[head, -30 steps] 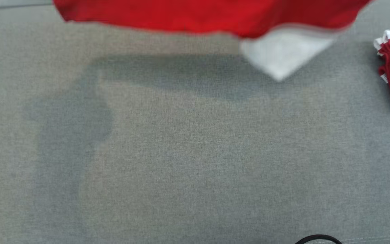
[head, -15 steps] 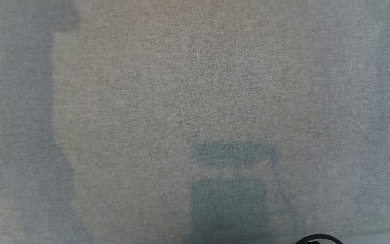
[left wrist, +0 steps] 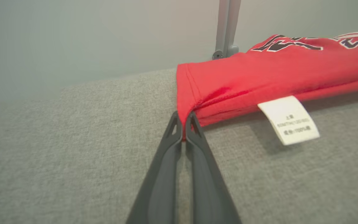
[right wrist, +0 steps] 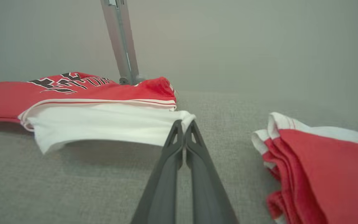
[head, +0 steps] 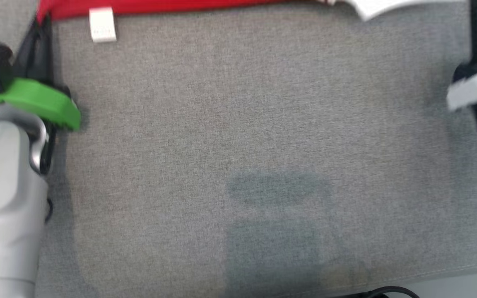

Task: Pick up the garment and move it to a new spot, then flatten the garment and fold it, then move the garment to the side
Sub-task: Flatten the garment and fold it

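**Red jersey, pinched at two corners, far side of desk**

- Nearest: the left gripper [left wrist: 183,121] has its fingers pressed together on the red hem corner of the garment [left wrist: 259,77]. The right gripper [right wrist: 185,126] is likewise closed, nipping the edge of the white sleeve [right wrist: 98,124].
- Next: a small white label [left wrist: 287,119] hangs from the hem, just beside the left pinch. The grey fabric-covered desk [head: 238,124] lies under everything.
- Beyond: the garment's body is stretched between the two pinches at the desk's far side, lettering [left wrist: 287,43] upward. Its near edge looks slightly lifted off the cloth, though the blurred head view leaves that uncertain.
- Right: a folded stack [right wrist: 322,168] of red-and-white garments sits apart from the held sleeve.
- Farthest: a grey metal post [left wrist: 227,28] and a plain wall.
- Handling note: the step in hand is judged to be relocating the garment and laying it flat.
  - Draw both corners at equal height and pace, with the hem taut.
  - Lower them in one sweep so no fold gets trapped beneath.
  - Steer clear of the stack.
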Robot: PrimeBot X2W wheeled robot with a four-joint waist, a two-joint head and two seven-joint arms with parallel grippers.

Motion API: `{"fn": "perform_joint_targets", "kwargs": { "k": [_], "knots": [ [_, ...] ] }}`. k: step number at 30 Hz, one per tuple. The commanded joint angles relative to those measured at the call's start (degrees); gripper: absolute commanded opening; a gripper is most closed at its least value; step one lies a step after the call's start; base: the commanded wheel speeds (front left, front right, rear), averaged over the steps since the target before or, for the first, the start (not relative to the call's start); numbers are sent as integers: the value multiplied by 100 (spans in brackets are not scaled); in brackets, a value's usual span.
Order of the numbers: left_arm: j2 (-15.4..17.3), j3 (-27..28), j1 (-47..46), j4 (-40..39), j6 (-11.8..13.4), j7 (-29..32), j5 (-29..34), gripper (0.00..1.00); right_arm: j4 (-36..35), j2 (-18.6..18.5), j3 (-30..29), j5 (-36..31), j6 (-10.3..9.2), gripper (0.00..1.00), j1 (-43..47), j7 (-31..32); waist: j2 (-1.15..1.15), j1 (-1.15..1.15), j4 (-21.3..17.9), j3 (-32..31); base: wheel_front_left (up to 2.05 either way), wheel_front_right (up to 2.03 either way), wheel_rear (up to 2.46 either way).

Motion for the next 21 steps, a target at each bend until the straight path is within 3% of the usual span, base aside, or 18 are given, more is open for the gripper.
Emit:
{"fn": "perform_joint_targets", "kwargs": {
  "k": [1,8,21],
  "knots": [
    [22,1,293,34,31,12,82,0,-27,12,-88,118,-19,0,199,-14,0,0,-99,-369,0,0,0],
    [-375,634,1768,-338,14,11,95,0,84,257,150,327,-20,0,1773,-15,0,0,-164,-1203,0,0,0],
    [-1056,1129,4098,-312,14,15,126,0,205,760,-425,-28,-22,0,3596,-15,0,0,-155,-2782,0,0,0]
  ]
}}
